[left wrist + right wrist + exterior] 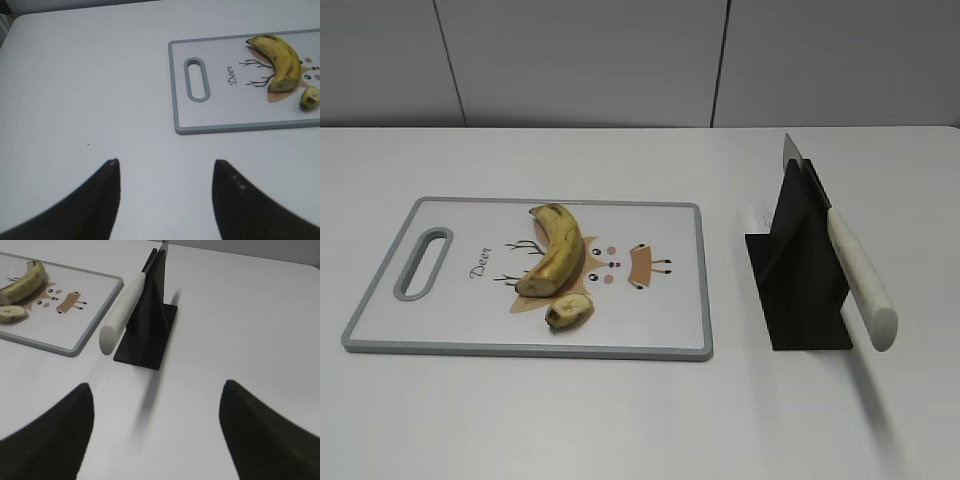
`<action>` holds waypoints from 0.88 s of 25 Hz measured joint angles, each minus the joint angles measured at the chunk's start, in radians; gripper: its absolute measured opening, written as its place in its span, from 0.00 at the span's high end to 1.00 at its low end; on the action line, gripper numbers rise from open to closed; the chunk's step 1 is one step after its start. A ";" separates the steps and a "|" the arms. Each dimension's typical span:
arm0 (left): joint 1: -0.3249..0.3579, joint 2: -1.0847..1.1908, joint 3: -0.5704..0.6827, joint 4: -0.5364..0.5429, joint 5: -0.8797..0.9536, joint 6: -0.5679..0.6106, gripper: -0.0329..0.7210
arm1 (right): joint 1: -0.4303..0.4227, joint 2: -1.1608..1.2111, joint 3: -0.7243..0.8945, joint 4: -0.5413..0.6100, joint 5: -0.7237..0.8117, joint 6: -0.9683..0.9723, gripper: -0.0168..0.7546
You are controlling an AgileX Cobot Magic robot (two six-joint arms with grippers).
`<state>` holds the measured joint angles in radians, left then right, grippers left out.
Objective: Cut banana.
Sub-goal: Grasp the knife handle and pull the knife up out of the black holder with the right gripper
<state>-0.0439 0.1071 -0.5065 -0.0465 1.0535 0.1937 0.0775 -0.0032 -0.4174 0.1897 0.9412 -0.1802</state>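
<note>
The banana [557, 251], long, curved and yellow with brown bruises, lies on the white cutting board [660, 325]. It also shows in the left wrist view [281, 61] and the right wrist view [24, 283]. A short cut stub [569, 310] lies just in front of it. A knife with a white handle [861, 283] rests in a black stand [798, 270], handle pointing toward the front. My left gripper [165, 165] is open and empty over bare table left of the board. My right gripper [156, 390] is open and empty in front of the stand [150, 315]. Neither gripper shows in the exterior view.
The board has a grey rim and a handle slot [424, 262] at its left end, with a deer drawing under the banana. The white table runs back to a grey wall.
</note>
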 joint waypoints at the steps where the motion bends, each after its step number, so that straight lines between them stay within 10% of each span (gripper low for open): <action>1: 0.000 0.000 0.000 0.000 0.000 0.000 0.21 | 0.000 0.000 0.000 0.000 0.000 0.000 0.21; 22: 0.000 0.000 0.000 0.000 0.000 0.000 0.21 | 0.000 0.005 -0.012 0.000 -0.001 0.023 0.21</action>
<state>-0.0439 0.1071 -0.5065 -0.0465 1.0535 0.1937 0.0775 0.0021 -0.4290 0.1895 0.9402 -0.1572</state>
